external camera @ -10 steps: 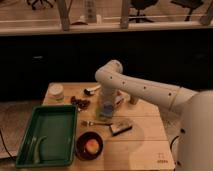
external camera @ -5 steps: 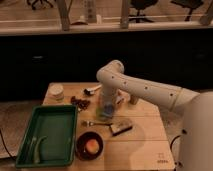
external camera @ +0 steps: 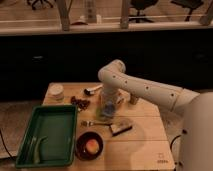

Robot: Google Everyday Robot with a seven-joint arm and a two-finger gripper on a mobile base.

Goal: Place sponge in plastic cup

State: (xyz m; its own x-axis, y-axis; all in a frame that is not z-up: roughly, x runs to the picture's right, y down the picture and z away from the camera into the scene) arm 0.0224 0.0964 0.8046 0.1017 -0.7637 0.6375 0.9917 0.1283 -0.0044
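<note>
My gripper (external camera: 108,103) hangs from the white arm at the middle of the wooden table (external camera: 150,145) and points straight down. Right under it stands the small pale-blue plastic cup (external camera: 108,111), with the gripper at or just above its rim. The sponge does not show on its own; the gripper and the cup hide whatever is between them.
A green tray (external camera: 47,134) lies at the front left. A dark red bowl (external camera: 90,146) with something orange in it stands beside the tray. A white lidded tub (external camera: 56,91) stands at the back left. A fork (external camera: 93,123) and a dark bar (external camera: 120,129) lie in front of the cup.
</note>
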